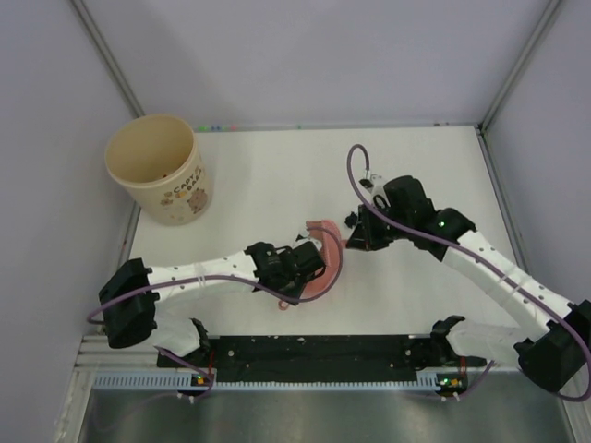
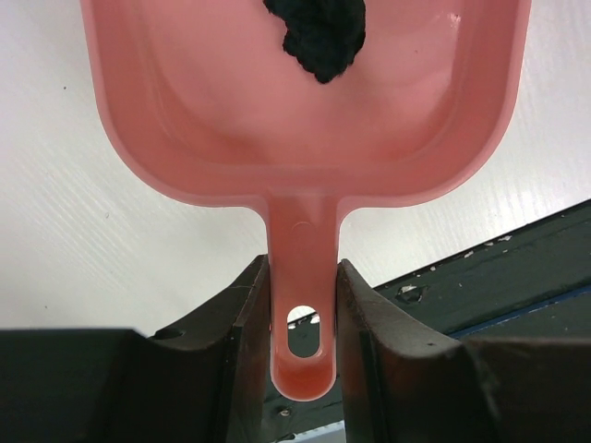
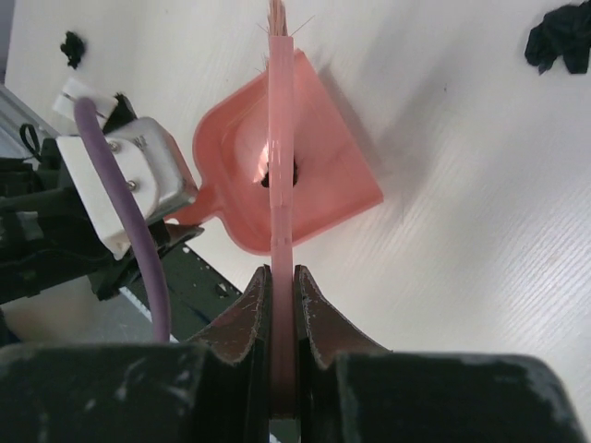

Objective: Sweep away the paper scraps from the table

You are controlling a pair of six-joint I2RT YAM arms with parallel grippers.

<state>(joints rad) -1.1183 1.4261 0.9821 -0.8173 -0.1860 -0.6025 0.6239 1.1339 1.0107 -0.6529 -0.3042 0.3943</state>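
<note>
A pink dustpan [image 2: 305, 111] is held above the white table [image 1: 268, 175], and my left gripper [image 2: 302, 273] is shut on its handle. One black paper scrap [image 2: 319, 37] rests inside the pan near its middle. My right gripper [image 3: 282, 277] is shut on the thin handle of a pink brush [image 3: 281, 138], which stands edge-on over the dustpan [image 3: 314, 175]. Two more paper scraps lie loose on the table, one [image 3: 561, 39] beyond the pan and one [image 3: 71, 46] off to the other side. In the top view both grippers meet at the dustpan [image 1: 325, 254] mid-table.
A cream cup [image 1: 159, 171] with a cartoon print stands at the back left corner. A black strip [image 1: 314, 355] runs along the near edge between the arm bases. Grey-lilac walls close in the table on three sides. The left wrist's camera block and purple cable [image 3: 120, 175] sit close beside the brush.
</note>
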